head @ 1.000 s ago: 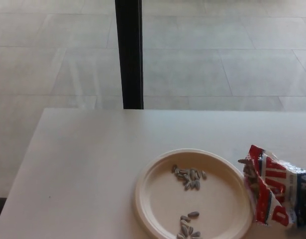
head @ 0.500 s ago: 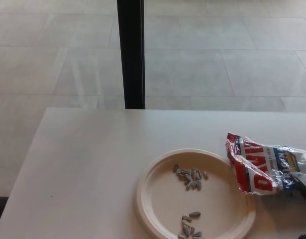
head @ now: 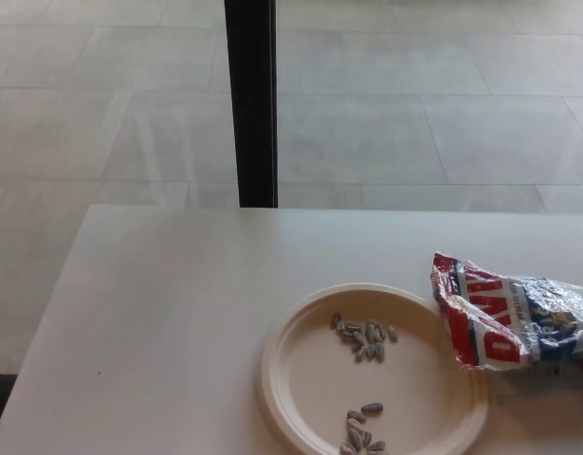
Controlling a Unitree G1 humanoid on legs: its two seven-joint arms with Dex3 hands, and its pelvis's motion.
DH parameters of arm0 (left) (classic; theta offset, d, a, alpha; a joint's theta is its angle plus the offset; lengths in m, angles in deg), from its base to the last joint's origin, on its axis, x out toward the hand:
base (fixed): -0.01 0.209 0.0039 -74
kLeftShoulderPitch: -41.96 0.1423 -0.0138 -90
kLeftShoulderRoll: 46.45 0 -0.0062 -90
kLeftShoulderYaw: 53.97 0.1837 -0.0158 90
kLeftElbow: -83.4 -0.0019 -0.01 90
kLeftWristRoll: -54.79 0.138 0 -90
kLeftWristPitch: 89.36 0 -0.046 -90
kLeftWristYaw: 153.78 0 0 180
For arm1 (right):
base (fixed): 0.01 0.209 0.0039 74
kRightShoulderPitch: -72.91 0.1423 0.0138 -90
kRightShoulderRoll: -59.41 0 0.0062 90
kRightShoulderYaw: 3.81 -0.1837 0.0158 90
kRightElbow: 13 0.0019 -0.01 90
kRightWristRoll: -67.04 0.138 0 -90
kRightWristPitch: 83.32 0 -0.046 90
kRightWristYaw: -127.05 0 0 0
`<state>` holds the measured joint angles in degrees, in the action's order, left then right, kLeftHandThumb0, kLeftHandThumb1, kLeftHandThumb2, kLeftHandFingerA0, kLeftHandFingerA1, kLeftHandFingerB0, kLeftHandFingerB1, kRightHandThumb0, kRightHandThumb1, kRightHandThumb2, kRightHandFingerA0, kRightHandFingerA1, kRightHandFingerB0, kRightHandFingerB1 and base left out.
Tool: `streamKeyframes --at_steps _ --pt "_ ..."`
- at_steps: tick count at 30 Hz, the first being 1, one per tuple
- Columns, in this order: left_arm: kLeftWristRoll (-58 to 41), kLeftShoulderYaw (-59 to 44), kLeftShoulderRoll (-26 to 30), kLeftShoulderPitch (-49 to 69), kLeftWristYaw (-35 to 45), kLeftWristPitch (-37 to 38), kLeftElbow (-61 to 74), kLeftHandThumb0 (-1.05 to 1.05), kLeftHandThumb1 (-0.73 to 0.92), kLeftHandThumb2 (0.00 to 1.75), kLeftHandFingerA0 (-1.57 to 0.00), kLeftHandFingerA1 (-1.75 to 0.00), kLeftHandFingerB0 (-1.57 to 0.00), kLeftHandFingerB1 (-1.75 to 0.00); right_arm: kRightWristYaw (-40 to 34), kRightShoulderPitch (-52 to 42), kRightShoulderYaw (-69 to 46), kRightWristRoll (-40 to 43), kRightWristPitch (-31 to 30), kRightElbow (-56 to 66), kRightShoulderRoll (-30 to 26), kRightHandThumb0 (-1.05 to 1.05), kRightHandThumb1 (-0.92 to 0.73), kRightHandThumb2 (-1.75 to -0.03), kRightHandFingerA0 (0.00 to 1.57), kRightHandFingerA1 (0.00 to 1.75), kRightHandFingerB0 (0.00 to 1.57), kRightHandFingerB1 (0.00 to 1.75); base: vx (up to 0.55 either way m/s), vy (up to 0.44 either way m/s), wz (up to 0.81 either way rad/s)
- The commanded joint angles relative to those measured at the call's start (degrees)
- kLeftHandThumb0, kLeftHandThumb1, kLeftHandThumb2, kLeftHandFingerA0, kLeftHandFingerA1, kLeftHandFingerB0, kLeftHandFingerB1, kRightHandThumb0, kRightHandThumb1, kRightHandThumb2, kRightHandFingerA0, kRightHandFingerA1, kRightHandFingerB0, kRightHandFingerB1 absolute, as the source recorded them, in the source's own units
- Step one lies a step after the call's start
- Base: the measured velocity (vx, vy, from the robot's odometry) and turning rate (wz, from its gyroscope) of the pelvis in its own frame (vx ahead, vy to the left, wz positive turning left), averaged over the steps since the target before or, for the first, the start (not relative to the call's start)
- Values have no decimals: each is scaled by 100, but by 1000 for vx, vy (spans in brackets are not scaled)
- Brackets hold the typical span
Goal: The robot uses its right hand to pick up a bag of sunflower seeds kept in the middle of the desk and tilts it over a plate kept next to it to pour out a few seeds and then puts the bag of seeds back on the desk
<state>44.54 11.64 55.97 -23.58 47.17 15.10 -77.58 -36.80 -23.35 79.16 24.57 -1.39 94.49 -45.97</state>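
Tabletop [head: 168, 313] wide and bare on the left half. Plate [head: 372, 374] near front edge, cut off at bottom, seeds [head: 362, 336] in two small clusters. Seed bag [head: 509, 318] lies on its side just right of the plate, mouth at its rim. Neither hand shows clearly; fingers: cannot tell.

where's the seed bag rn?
In the head view, the red-and-white crinkled foil bag of sunflower seeds lies on the white desk at the right edge, beside the cream paper plate's right rim.
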Motion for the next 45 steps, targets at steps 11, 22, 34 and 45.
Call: streamKeyframes --at_steps 11,22,34,45 --pt "94 132 45 -38 -178 11 -12 -60 79 76 -39 -71 -36 -61 -1220 -490 -4999 3724 -307 -1799 1532 -71 -52 -89 1 34 10 37 0 0 0" --pt "-24 47 18 -97 -184 -80 -26 -57 78 75 -46 -76 -38 -63 -2200 -92 -6984 5175 737 -5855 1303 -73 -48 -85 0 23 7 36 0 0 0" --pt "-124 -29 -2 -9 -35 -143 -62 -60 78 75 -38 -71 -29 -58 -2182 -708 -6740 4562 -156 -5226 2620 -62 -72 -63 12 61 5 35 0 0 0" --pt "21 92 -6 -132 -188 -91 -110 -60 79 76 -43 -73 -32 -59 -1600 -442 -6454 4643 932 -7441 1898 -60 -67 -61 20 49 11 28 0 0 0"
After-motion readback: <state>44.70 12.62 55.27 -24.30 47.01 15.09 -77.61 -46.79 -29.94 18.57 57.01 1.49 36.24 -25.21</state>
